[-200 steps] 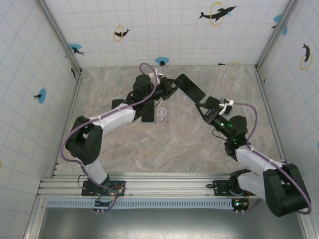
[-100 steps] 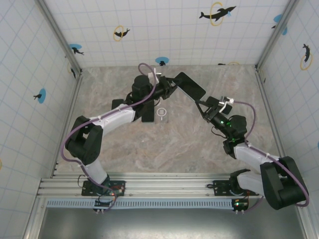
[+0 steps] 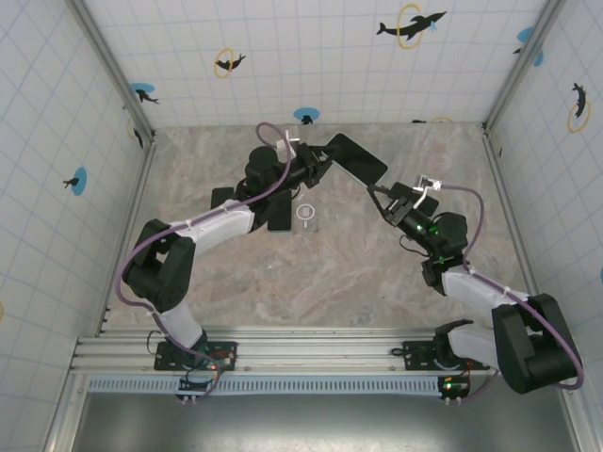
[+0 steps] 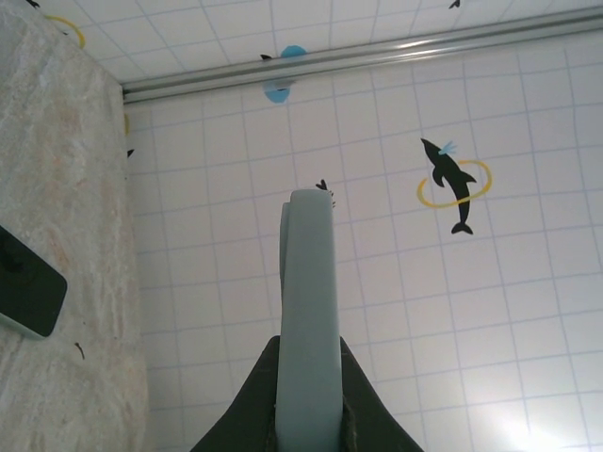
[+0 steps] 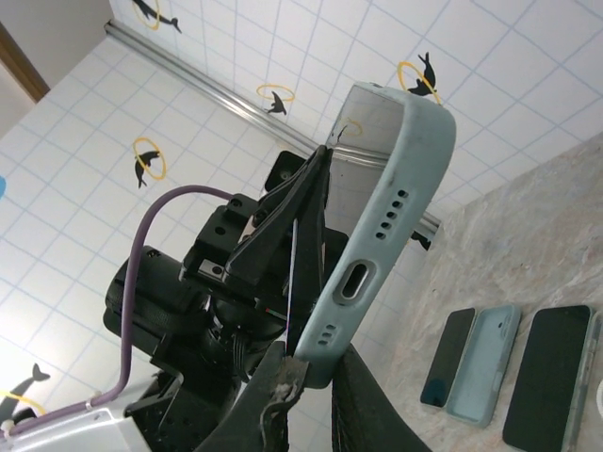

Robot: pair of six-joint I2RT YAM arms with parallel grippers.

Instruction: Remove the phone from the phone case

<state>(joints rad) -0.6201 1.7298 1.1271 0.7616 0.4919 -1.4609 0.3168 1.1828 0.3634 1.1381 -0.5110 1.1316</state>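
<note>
Phone case (image 5: 382, 235), with the phone (image 3: 358, 160) seated in it, hangs clear above the tabletop (image 3: 236, 273) toward the far middle, spanned between the two tools.

Left tool (image 3: 325, 161): clamped tight on the case's left end (from its own wrist view the case stands edge-on, a slim slab rising out of the grip).

Right tool (image 5: 311, 372): pinched closed on the case's bottom end, just beside the charging port.

Case: pale blue-grey, matte, rubbery-looking, with rounded corners and an oval port cut-out flanked by rows of small holes.

Phone face: dark, glossy, flat.

Tabletop: mottled beige stone pattern. A spare dark phone (image 5: 551, 377) and a spare pale case (image 5: 482, 363) lie flat on it.
</note>
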